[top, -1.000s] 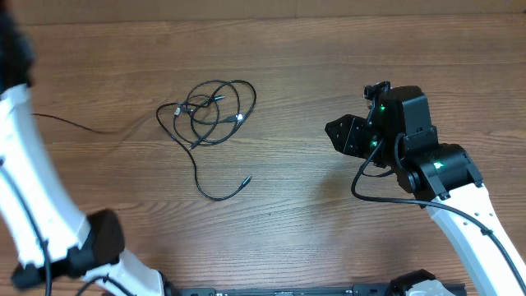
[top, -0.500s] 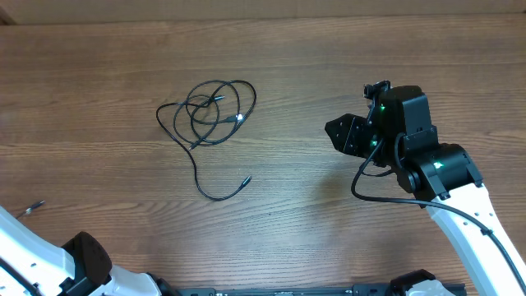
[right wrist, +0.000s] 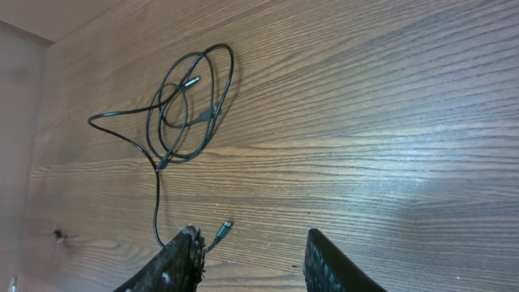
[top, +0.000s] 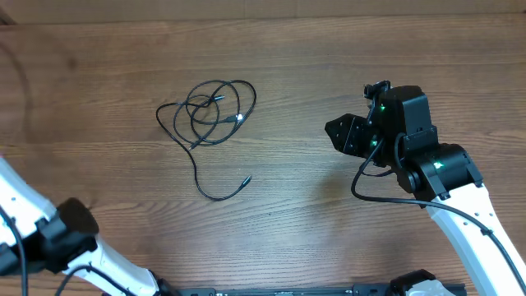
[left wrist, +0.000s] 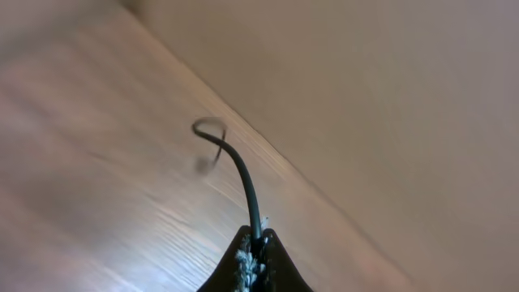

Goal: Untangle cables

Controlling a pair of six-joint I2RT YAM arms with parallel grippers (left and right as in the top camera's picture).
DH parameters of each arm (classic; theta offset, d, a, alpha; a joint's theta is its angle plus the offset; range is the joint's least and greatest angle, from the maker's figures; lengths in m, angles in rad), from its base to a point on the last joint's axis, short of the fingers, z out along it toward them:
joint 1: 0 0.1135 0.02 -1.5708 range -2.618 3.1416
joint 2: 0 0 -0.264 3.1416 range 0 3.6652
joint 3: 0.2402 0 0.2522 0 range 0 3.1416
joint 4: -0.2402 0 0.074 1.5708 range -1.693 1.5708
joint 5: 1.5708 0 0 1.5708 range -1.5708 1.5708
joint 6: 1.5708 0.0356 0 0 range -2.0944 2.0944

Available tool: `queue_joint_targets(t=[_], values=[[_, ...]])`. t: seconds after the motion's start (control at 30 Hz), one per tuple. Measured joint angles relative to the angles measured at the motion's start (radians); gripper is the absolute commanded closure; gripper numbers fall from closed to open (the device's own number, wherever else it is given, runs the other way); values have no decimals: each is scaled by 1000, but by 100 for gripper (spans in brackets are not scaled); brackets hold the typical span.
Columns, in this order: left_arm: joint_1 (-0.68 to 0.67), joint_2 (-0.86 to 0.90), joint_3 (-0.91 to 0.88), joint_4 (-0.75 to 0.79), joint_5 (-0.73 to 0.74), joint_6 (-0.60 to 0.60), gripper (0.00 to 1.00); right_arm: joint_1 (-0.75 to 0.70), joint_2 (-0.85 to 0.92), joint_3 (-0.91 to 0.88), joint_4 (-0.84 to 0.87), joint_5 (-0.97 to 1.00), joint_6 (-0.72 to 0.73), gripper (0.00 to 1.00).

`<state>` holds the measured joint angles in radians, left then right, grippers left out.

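A bunch of thin black cables (top: 210, 111) lies in loops left of the table's middle, with one tail ending in a plug (top: 245, 179). The right wrist view shows the same cables (right wrist: 182, 105) and the plug (right wrist: 224, 229) just ahead of my right gripper's left finger. My right gripper (right wrist: 251, 255) is open with nothing between its fingers, and it hovers well to the right of the bunch (top: 343, 134). In the left wrist view my left gripper (left wrist: 258, 241) is shut on a separate black cable (left wrist: 243, 178) that rises from the jaws and curls at its end.
Wooden table (top: 329, 57) with a wall edge at the back. My left arm (top: 70, 234) crosses the front left corner. A thick black wire (top: 362, 185) loops off the right arm.
My left arm has swung about at the table's left edge, carrying its cable with it. The looped bunch and the right arm have stayed still.
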<state>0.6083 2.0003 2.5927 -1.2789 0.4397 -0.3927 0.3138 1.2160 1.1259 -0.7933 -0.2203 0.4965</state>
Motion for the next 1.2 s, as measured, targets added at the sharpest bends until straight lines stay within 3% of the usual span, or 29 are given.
queue_joint_targets(t=[0.1,0.2,0.43,0.63,0.93,0.97,1.03,1.2], values=[[0,48,0,-71,105,72,96,0,0,0,0,0,0,61],[0,86,0,-161,119,116,96,0,0,0,0,0,1,61],[0,162,0,-392,-95,92,96,0,0,0,-3,0,0,61],[0,167,0,-409,-242,51,96,0,0,0,-4,0,0,61],[0,167,0,-409,-279,48,96,0,0,0,-10,0,0,61],[0,167,0,-408,-280,48,78,0,0,0,-10,0,0,61],[0,167,0,-408,-280,48,22,0,0,0,-10,0,0,61],[0,167,0,-409,-284,48,0,0,0,0,-10,0,0,61]])
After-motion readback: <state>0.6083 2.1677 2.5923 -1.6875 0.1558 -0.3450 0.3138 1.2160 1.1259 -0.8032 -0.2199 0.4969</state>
